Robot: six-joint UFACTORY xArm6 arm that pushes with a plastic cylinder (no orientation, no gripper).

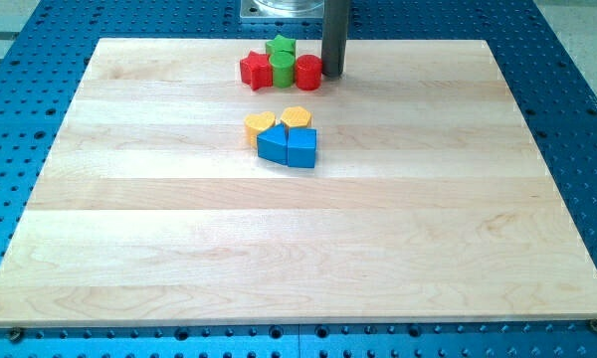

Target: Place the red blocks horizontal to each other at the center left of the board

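Observation:
A red star block (255, 71) and a red round block (307, 73) lie near the view's top centre of the wooden board (129, 229). A green round block (283, 72) sits between them, and a green star block (281, 48) lies just above it. My tip (332, 73) stands just to the right of the red round block, touching or nearly touching it.
Below the cluster lie a yellow heart block (260, 124), a yellow hexagon block (296, 117), a blue triangular block (273, 146) and a blue cube (301, 147), packed together. The blue perforated table (567, 89) surrounds the board.

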